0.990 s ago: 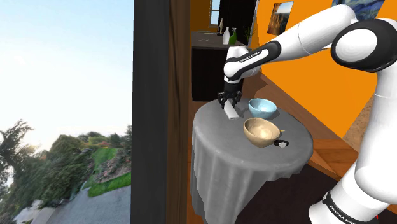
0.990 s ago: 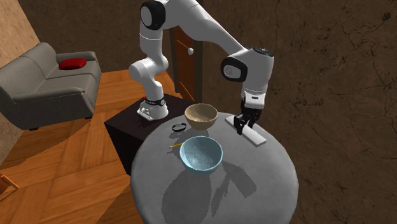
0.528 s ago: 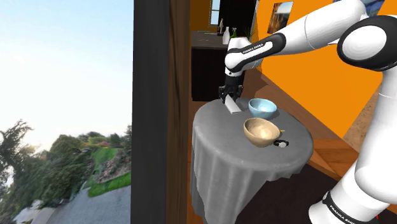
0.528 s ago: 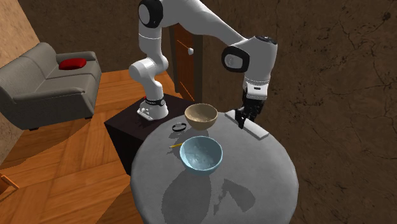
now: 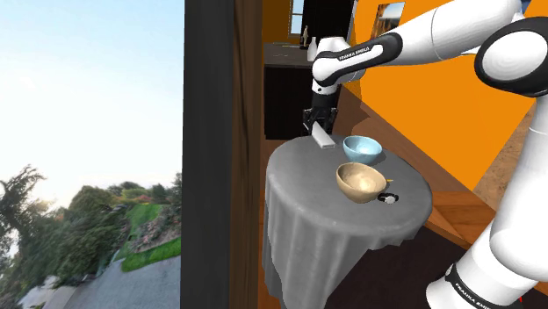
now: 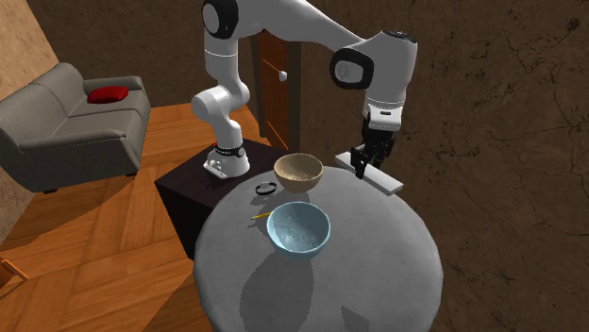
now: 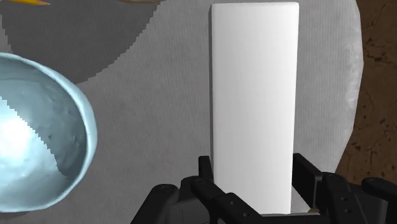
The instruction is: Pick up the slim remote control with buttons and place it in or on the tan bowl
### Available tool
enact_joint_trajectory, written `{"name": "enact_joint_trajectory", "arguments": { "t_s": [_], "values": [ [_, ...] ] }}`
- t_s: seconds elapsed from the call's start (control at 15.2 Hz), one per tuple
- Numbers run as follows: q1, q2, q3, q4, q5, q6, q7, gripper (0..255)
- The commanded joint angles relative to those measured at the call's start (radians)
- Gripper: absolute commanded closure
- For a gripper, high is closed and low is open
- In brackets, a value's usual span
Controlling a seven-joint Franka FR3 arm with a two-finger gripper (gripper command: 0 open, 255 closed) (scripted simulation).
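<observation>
A: Where's the remote (image 7: 254, 95) right now?
B: It's pinched across its width near the middle between the two black fingers of the gripper (image 7: 253, 175). The rest sticks out on both sides of the fingers, above the grey table (image 6: 378, 273) near its rim, at the second exterior view's upper right. It looks lifted clear of the table, though I can't be sure
A: How will it handle?
B: Light and stiff, I'd guess. It's a flat, slim white slab with no buttons drawn on it. The smooth faces could be slippery, and held near the middle like this it may swing if the arm jerks. A hold at one end would be less steady
A: And the tan bowl (image 6: 298, 171)?
B: Apart from the remote, on the stand's side of the table, with the blue bowl (image 6: 298, 229) near both. The tan bowl is round, so the slab will likely rest slanted in it
</observation>
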Motion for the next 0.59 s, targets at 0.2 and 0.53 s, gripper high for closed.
{"name": "enact_joint_trajectory", "arguments": {
  "t_s": [0.2,0.53],
  "values": [
    [0.000,-0.127,-0.002,-0.146,-0.007,0.019,0.000,255],
    [-0.003,-0.324,-0.006,-0.381,-0.019,0.058,0.000,255]
  ]
}}
